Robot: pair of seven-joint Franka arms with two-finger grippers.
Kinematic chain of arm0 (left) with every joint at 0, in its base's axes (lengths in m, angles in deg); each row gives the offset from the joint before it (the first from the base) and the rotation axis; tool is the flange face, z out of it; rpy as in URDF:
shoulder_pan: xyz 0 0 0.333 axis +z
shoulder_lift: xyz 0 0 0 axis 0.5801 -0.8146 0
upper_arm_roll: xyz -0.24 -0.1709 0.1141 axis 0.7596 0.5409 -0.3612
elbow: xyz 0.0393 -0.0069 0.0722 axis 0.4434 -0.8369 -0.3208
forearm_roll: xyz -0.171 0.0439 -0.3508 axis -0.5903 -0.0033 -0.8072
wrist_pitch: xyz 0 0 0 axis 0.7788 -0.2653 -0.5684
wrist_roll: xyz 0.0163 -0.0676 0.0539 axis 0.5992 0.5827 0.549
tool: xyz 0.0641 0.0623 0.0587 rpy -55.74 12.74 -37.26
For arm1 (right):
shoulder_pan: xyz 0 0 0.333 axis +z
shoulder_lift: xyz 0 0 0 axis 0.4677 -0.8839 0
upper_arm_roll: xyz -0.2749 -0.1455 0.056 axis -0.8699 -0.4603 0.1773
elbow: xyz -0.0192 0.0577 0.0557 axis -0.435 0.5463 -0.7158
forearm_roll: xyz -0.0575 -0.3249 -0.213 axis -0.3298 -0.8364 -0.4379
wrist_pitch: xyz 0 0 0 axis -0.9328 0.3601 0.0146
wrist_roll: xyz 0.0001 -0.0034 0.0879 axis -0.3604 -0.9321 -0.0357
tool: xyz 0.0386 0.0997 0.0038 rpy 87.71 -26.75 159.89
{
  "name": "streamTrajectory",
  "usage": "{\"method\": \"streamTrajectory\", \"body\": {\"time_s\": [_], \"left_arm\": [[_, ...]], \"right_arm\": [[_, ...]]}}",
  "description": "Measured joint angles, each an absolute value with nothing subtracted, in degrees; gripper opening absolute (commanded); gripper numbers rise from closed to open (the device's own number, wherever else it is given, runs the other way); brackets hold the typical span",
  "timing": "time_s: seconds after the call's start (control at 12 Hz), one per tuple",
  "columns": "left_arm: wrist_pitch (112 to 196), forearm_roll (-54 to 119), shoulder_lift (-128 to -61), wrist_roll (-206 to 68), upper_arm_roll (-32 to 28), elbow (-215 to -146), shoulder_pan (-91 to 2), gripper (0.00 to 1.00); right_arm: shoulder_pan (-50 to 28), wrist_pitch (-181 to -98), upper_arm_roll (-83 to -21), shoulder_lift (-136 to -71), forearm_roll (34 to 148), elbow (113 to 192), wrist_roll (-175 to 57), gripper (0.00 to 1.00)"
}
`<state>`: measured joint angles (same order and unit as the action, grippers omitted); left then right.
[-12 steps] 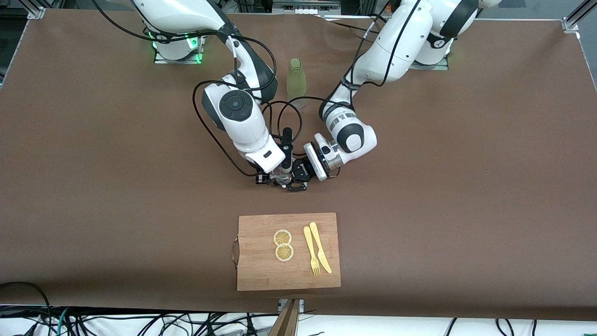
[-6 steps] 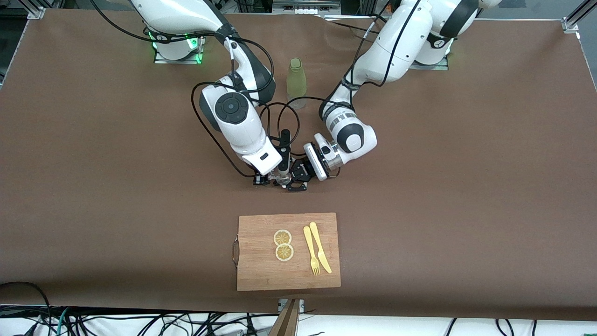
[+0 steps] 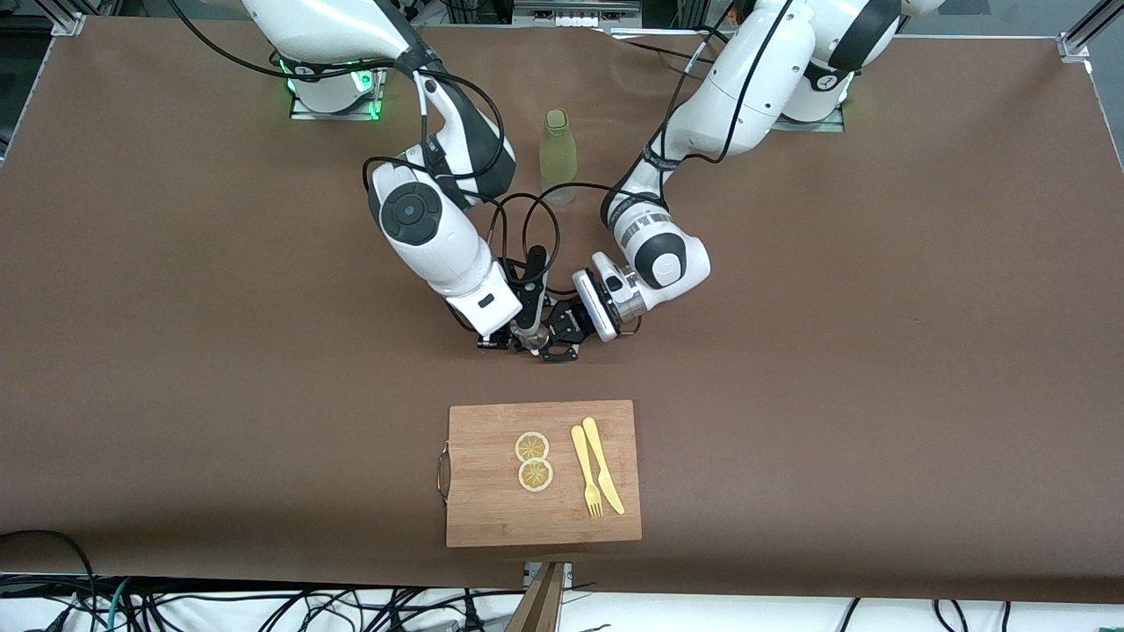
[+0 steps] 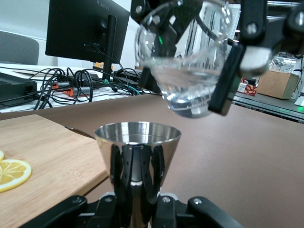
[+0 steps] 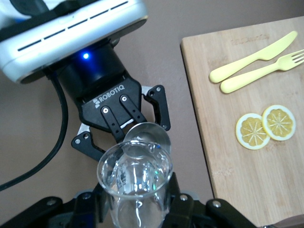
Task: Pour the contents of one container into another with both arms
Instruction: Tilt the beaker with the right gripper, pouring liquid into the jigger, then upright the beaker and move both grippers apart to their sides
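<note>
The left gripper point(image 4: 137, 209) clamps a steel cup point(image 4: 137, 142) on the brown table point(image 3: 834, 351); the right gripper point(image 5: 135, 209), fingers closed on a clear glass point(image 5: 135, 183), tilts it above. A cutting board point(image 3: 492, 518) lies at the cup's 6 o'clock; a monitor point(image 4: 85, 28) stands off-table.

A wooden cutting board point(image 3: 492, 509) lies on the brown desk point(image 3: 878, 351), at the six o'clock edge of the front view, a metal handle point(image 3: 443, 474) on its nine o'clock end. On it two lemon slices point(image 3: 533, 461) touch each other, and at their three o'clock a yellow fork point(image 3: 586, 471) lies just beside a yellow knife point(image 3: 603, 464). A pale green bottle point(image 3: 558, 156) stands upright toward twelve o'clock, well apart from the board.
</note>
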<state>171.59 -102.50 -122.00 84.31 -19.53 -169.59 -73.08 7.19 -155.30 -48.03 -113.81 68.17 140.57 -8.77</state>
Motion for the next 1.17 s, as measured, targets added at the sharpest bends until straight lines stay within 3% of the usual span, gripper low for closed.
{"method": "streamTrajectory", "body": {"time_s": [0.58, 1.17], "left_arm": [[171.3, -102.5, -121.9, 84.2, -20.2, -168.7, -71.7, 0.0], [166.4, -100.8, -119.4, 84.2, -20.3, -171.0, -65.3, 0.0]], "right_arm": [[-3.9, -154.5, -48.6, -112.9, 91.5, 140.1, 10.1, 0.22], [-18.9, -143.7, -48.8, -112.2, 108.3, 143.4, 33.8, 0.22]]}}
